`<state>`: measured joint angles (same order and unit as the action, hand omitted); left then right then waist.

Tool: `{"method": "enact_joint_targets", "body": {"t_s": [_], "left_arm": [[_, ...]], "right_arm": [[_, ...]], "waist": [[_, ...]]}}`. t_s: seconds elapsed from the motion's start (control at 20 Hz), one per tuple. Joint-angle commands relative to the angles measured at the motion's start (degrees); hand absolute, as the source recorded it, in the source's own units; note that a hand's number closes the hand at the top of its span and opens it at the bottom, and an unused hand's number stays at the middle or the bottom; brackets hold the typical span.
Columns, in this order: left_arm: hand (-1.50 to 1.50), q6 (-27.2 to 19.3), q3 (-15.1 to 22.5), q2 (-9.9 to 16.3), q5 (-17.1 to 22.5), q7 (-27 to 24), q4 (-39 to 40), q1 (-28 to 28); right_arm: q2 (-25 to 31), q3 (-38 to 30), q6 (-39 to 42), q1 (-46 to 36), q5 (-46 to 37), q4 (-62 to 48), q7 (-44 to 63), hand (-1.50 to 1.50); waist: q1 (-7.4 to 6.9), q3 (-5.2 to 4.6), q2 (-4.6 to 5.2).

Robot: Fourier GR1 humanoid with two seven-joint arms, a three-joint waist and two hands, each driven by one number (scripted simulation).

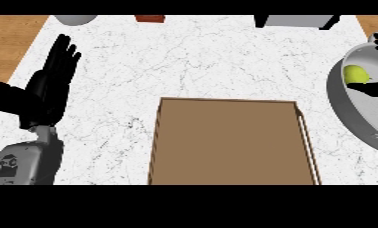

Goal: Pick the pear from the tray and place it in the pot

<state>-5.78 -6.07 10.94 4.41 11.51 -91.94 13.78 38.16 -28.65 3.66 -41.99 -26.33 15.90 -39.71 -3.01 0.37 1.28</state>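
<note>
Pear inside pot, brown tray bare

The flat brown rectangular tray at lower centre is plain, on a white counter top veined with grey marbling. At the right edge, a yellow-green pear sits in the grey metal pot (lighter inside). The black left hand shows at left.

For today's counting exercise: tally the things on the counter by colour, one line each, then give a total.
Brown: 1, the tray
Yellow-green: 1, the pear
Grey: 3, the pot, a bowl-like thing, a box
Red: 1, a small block
Total: 6
</note>
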Motion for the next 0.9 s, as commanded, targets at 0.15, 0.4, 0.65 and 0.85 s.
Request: {"method": "enact_joint_targets", "body": {"t_s": [0.15,0.4,0.65,0.85], "left_arm": [[0.0,-0.24,-0.27,-0.01,-0.34,-0.35,0.4,-0.32],[0.0,0.1,-1.33,0.34,1.58,2.54,-1.03,0.59],[0.0,-0.21,-1.26,1.08,0.46,2.34,-0.95,1.8],[0.0,0.74,-1.73,1.06,1.05,0.49,-1.15,-0.8]], "right_arm": [[6.4,-7.99,13.14,-1.68,8.31,-5.72,-1.25,-1.5],[12.05,-9.73,18.97,1.5,9.87,-7.12,-2.41,-1.5],[14.57,-10.38,23.08,4.1,10.41,-7.45,-4.51,-1.5],[17.99,-11.38,28.32,6.77,11.63,-7.54,-5.27,-1.5]], "waist": [[0.44,-0.02,0.01],[0.62,0.01,-0.06],[0.33,0.22,0.37],[0.74,0.2,0.1]]}}
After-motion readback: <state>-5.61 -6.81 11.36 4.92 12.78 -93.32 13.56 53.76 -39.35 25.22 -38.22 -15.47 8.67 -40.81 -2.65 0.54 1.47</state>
